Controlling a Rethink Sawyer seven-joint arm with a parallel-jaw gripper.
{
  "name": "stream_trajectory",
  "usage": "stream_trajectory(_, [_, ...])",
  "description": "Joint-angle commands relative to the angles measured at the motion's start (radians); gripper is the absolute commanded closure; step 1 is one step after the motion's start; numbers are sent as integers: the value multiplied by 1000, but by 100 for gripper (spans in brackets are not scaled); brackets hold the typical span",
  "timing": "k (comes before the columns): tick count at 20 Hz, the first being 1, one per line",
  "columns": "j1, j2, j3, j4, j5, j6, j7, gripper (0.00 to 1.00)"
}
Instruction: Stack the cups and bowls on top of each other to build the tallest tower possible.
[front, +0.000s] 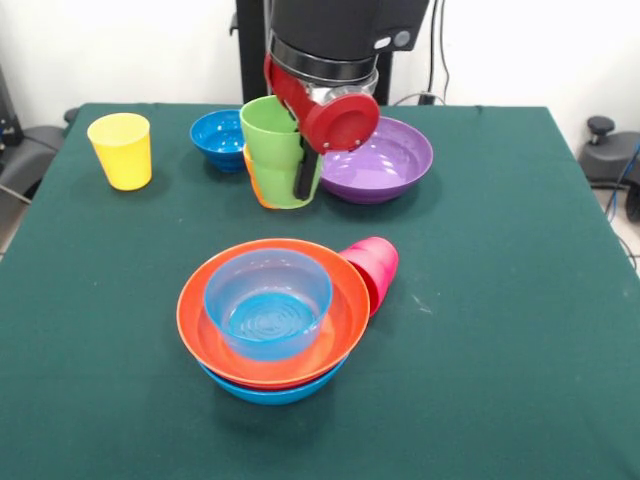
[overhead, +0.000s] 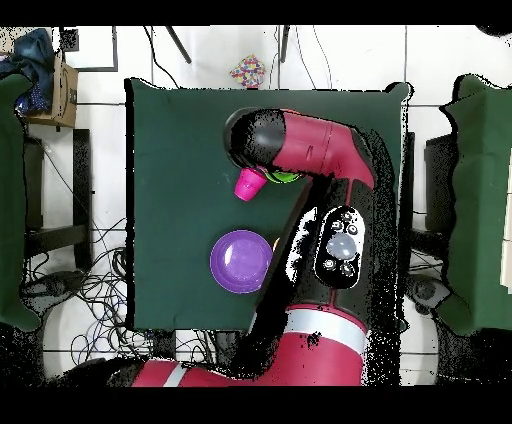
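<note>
My gripper (front: 298, 176) is shut on the rim of the light green cup (front: 278, 150), one black finger down its outer wall. An orange cup (front: 256, 188) shows as a sliver at the green cup's lower left and stands behind it. Only the green cup looks lifted off the table. The tower (front: 272, 315) stands in front: a large light-blue bowl (front: 270, 392) at the base, a large orange bowl (front: 345, 300) in it and a small light-blue bowl (front: 268, 300) on top. The pink cup (front: 375, 265) lies on its side against the tower. In the overhead view the arm hides the gripper and the tower.
A yellow cup (front: 120, 150) stands upright at the far left. A dark-blue bowl (front: 218, 138) and a large purple bowl (front: 385, 160) sit behind the held cup. The overhead view shows the purple bowl (overhead: 240, 262), the pink cup (overhead: 248, 185) and a bit of the green cup (overhead: 285, 178).
</note>
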Motion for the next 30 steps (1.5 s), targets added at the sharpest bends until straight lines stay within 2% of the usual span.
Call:
stream_trajectory(1, [0, 70, 121, -10, -100, 15, -197, 100])
stream_trajectory(12, [21, 110, 118, 6, -147, -110, -122, 100])
stream_trajectory(18, [22, 123, 112, -20, -173, -106, -142, 100])
stream_trajectory(30, [11, 154, 130, -55, -166, -138, -130, 100])
